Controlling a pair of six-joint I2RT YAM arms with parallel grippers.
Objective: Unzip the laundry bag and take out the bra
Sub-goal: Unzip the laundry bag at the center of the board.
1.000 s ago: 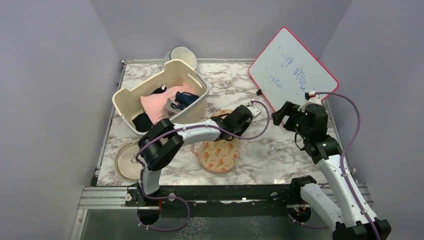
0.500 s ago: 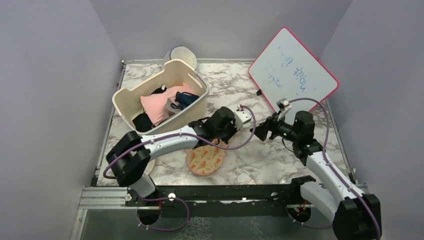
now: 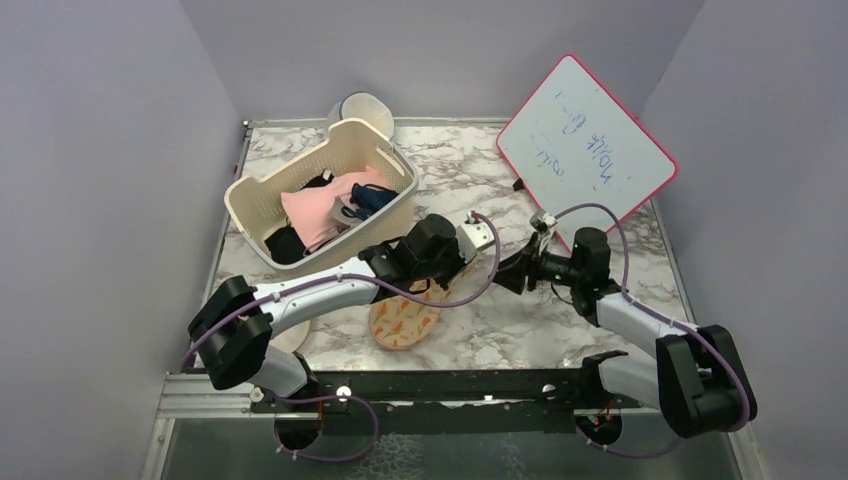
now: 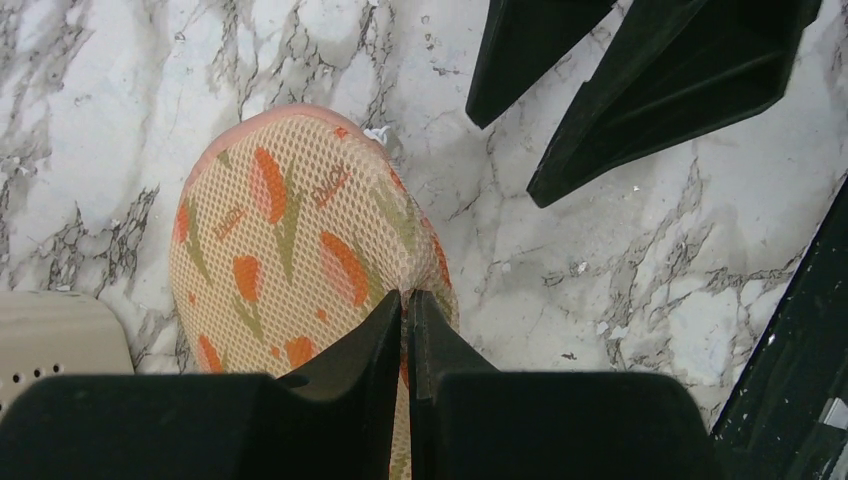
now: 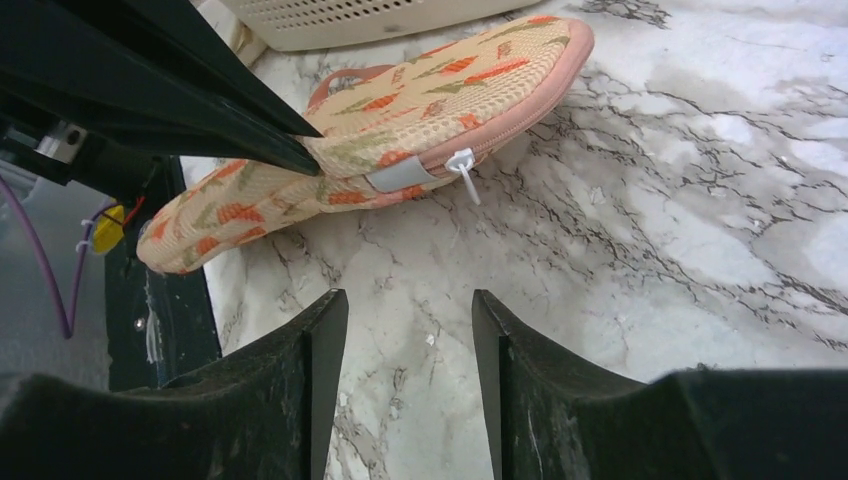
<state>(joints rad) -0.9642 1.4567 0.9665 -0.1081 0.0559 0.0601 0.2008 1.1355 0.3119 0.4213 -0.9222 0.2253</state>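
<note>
While the flat peach mesh laundry bag with orange-and-green leaf print (image 4: 280, 230) lies on the white marble desk (image 4: 620, 260), near its front edge and just beside a cream perforated plastic basket (image 3: 385, 215), the left tool (image 4: 405, 300) is pinched tight on the bag's long edge. The right tool (image 5: 408, 300), its 2 fingers parted and holding nothing, hovers low near the bag's white zip pull (image 5: 462, 168).
</note>
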